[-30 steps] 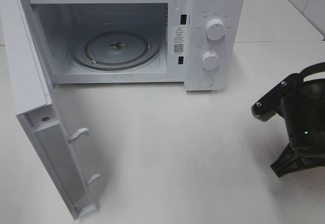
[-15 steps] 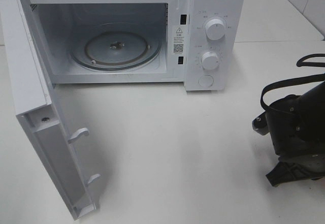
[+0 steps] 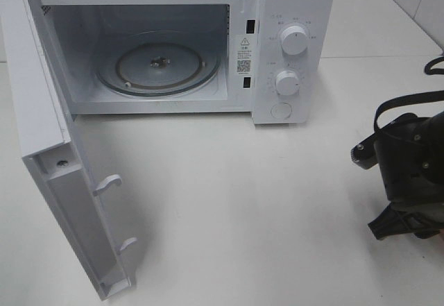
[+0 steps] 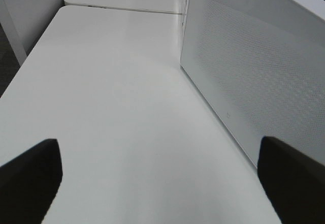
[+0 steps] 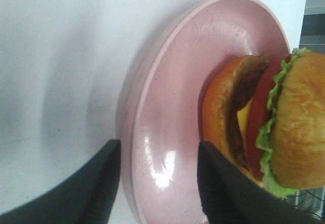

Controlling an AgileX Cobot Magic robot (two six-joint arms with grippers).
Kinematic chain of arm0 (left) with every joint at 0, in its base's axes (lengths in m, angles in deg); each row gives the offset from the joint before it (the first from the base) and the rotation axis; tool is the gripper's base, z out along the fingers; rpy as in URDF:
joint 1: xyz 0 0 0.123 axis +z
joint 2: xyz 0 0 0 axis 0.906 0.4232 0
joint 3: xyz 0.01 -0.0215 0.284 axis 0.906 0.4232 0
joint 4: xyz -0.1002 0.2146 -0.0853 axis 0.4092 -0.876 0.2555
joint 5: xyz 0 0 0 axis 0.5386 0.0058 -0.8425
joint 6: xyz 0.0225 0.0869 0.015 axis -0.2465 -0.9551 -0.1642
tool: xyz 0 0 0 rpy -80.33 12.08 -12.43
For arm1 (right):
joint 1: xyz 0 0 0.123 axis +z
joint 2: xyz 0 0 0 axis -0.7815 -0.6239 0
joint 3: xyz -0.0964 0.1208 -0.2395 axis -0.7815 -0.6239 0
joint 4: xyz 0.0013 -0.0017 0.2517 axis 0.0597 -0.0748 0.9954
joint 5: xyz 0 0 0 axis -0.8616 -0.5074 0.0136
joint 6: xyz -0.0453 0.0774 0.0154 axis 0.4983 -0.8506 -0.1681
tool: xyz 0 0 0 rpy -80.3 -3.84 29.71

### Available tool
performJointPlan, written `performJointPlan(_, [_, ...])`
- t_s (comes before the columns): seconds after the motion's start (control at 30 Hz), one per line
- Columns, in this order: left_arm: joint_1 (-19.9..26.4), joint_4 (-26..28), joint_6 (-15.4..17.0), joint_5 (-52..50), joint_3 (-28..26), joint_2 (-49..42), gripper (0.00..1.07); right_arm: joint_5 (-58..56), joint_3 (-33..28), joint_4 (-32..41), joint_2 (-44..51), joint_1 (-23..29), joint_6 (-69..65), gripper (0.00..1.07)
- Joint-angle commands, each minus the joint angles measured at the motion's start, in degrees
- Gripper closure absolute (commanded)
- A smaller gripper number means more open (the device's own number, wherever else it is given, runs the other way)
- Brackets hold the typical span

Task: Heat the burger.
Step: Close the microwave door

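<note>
The burger (image 5: 284, 127), with golden buns, green lettuce, tomato, cheese and a dark patty, lies on a round pink plate (image 5: 172, 82) in the right wrist view. My right gripper (image 5: 158, 183) is open, with one finger outside the plate's rim and the other over the plate beside the burger. In the high view the right arm (image 3: 409, 167) is at the right edge, and only a sliver of the plate shows there, not the burger. The white microwave (image 3: 291, 14) stands open with its glass turntable (image 3: 158, 63) bare. My left gripper (image 4: 160, 176) is open and empty.
The microwave door (image 3: 41, 112) is swung out toward the front left, and its outer face (image 4: 254, 71) is close beside my left gripper. Two knobs (image 3: 294, 41) are on the microwave's right panel. White table (image 3: 243, 202) lies between the microwave and the right arm.
My right arm has lowered a little toward the plate and turned at the wrist. The microwave and its door have not moved.
</note>
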Motion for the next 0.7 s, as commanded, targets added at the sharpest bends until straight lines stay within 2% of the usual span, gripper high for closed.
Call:
performJointPlan(0.03, [0.06,0.06,0.11,-0.4,0.23,-1.09,0.06,-0.11,0.06,3.21,5.39,0.06,1.38,0.58])
performJointPlan(0.13, [0.06,0.06,0.11,-0.4,0.23,-1.09,0.06,2.29,0.06,8.65,10.66,0.06,6.02,0.58])
performJointPlan(0.23, [0.06,0.06,0.11,-0.4,0.23,-1.09,0.06,2.81,0.06,9.97,12.03,0.06,7.73,0.58])
performJointPlan(0.3, [0.06,0.06,0.11,-0.4,0.23,-1.09,0.06,4.98,0.06,14.95,17.19,0.06,15.18,0.58])
performJointPlan(0.47, [0.06,0.06,0.11,-0.4,0.23,-1.09,0.06,6.42,0.06,22.12,23.89,0.06,25.9,0.57])
performJointPlan(0.57, [0.06,0.06,0.11,-0.4,0.23,-1.09,0.06,6.53,0.06,23.32,25.38,0.06,27.62,0.56])
performJointPlan(0.63, [0.06,0.06,0.11,-0.4,0.23,-1.09,0.06,6.25,0.06,30.08,31.34,0.06,36.21,0.49])
performJointPlan(0.7, [0.06,0.06,0.11,-0.4,0.23,-1.09,0.06,6.19,0.06,31.63,32.66,0.06,38.1,0.46])
